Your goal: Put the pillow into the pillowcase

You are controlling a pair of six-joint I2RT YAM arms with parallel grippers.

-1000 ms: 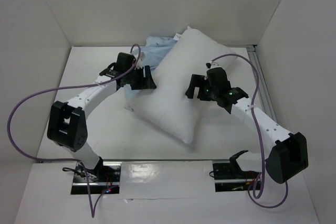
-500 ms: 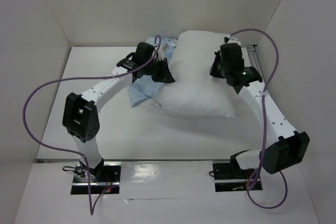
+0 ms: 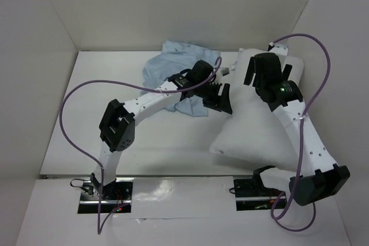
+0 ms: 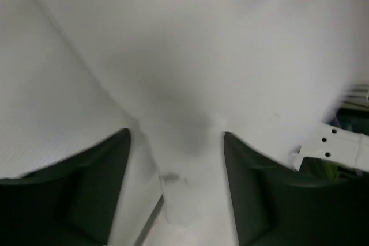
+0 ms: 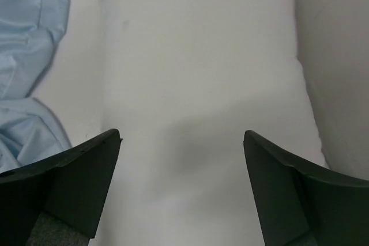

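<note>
The plump white pillow (image 3: 253, 131) lies slanted on the right side of the table, its far end near the right wall. The pale blue pillowcase (image 3: 164, 64) is crumpled at the back centre, apart from the pillow. My left gripper (image 3: 222, 99) is stretched across to the pillow's left edge. It is open, and in the left wrist view (image 4: 176, 133) a bulge of pillow (image 4: 202, 56) sits between its spread fingers. My right gripper (image 3: 255, 73) hovers open over the pillow's far part. The right wrist view (image 5: 182, 135) shows pillow (image 5: 196, 56) below and pillowcase (image 5: 26, 56) to the left.
White walls enclose the table on the left, back and right; the right wall (image 3: 328, 56) is close beside the pillow. Purple cables (image 3: 75, 119) loop off both arms. A white link of the right arm (image 4: 334, 145) shows at the edge of the left wrist view.
The pillow has swung and slid to the right, off the pillowcase, which now lies uncovered. The left arm reached right after it; the right gripper moved right and back.
</note>
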